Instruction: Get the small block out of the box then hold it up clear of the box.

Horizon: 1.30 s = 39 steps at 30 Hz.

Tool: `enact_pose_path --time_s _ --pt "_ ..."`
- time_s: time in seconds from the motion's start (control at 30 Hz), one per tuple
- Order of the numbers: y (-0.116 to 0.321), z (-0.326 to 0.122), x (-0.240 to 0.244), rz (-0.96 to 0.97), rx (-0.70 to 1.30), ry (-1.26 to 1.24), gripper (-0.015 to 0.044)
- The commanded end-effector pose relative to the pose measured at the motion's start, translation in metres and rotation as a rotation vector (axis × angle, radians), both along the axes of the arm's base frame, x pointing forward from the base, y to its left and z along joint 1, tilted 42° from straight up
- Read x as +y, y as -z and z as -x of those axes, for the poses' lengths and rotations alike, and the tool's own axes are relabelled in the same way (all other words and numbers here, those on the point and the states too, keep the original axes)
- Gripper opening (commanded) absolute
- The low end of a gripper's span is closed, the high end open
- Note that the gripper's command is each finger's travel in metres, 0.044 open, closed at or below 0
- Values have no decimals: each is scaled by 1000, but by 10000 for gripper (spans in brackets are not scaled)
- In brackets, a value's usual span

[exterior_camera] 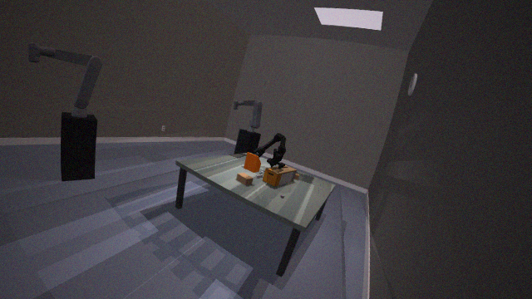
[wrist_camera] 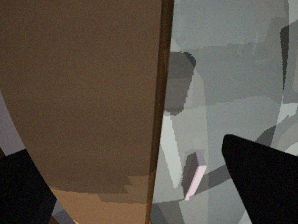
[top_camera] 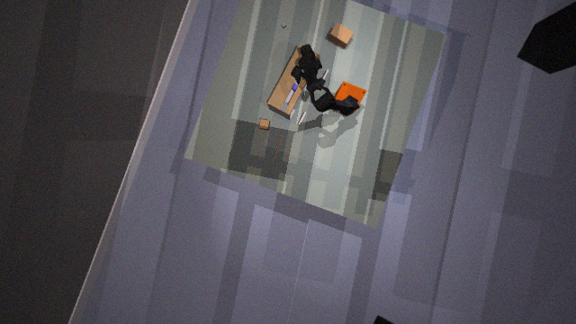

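Note:
The box stands on the table with a tan top and an orange end wall. A small blue piece, which looks like the block, shows at its long side above a pale grey strip; it is not visible in the wrist view. My gripper is open and empty, low over the box. In the wrist view its fingers stand wide to either side of the box's top, the right one over the table. Whether a finger touches the box cannot be told.
An orange panel stands by the arm's base. A tan block, a smaller tan block and a tiny grey piece lie around the box. A pale bar lies close beside it.

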<state>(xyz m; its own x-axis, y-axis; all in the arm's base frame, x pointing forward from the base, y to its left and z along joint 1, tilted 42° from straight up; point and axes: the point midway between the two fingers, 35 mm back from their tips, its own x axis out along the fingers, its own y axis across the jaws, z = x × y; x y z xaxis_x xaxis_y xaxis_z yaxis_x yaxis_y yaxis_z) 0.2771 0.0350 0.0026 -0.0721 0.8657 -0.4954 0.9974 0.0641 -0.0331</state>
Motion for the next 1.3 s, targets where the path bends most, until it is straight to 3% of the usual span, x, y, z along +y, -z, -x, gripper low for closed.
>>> enact_pose_path --time_s 0.0,1.27 --pt "3 2 0 -2 9 -8 400" --pt "-9 3 14 -3 9 -8 400"
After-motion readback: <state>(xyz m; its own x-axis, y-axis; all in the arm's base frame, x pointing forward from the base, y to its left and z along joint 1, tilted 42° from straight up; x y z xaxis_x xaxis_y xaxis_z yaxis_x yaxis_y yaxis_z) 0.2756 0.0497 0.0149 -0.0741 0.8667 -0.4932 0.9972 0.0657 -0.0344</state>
